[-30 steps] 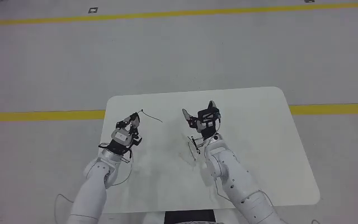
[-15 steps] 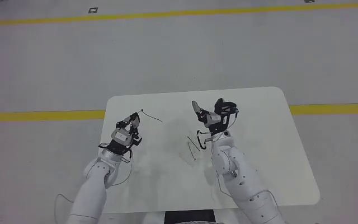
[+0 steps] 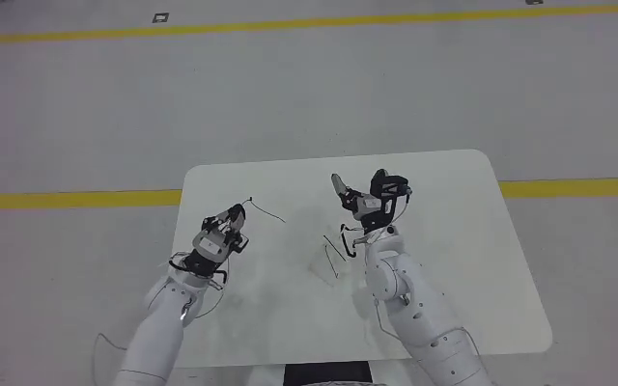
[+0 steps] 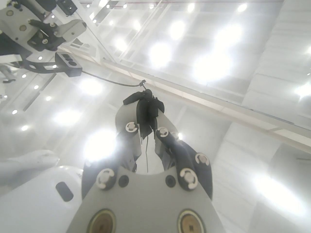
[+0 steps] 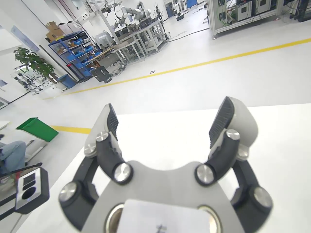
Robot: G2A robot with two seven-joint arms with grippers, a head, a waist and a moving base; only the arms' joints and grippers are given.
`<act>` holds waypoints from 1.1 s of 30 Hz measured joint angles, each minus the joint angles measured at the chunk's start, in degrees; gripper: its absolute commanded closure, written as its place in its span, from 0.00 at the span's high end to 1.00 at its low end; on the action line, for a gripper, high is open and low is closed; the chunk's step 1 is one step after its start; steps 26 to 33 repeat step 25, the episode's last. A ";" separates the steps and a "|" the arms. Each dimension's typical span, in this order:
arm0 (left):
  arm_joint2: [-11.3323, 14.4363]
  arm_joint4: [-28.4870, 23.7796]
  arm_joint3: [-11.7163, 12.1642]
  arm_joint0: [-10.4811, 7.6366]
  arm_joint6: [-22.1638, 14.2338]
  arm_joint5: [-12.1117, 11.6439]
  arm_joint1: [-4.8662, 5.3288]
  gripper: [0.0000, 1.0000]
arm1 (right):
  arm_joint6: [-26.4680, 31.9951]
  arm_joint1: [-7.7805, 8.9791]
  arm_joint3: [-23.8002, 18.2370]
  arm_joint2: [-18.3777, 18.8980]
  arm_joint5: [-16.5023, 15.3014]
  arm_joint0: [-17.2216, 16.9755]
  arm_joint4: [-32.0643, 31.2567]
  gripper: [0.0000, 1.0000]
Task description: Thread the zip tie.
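Your left pincer [image 3: 235, 216] is clamped on one end of the zip tie [image 3: 267, 209], above the left part of the worktop [image 3: 463, 251]. The thin black strap sticks out past the tips toward the right arm, and you cannot tell whether its free end touches the surface. Your right pincer [image 3: 362, 185] is near the middle of the worktop, jaws wide apart with nothing between them. A few thin black strips [image 3: 331, 256] lie on the worktop just beside the right arm.
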 measured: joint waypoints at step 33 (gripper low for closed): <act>0.69 0.08 0.64 -0.14 -3.73 0.00 0.72 0.00 | 0.00 0.00 0.00 0.00 0.00 0.00 0.00 1.00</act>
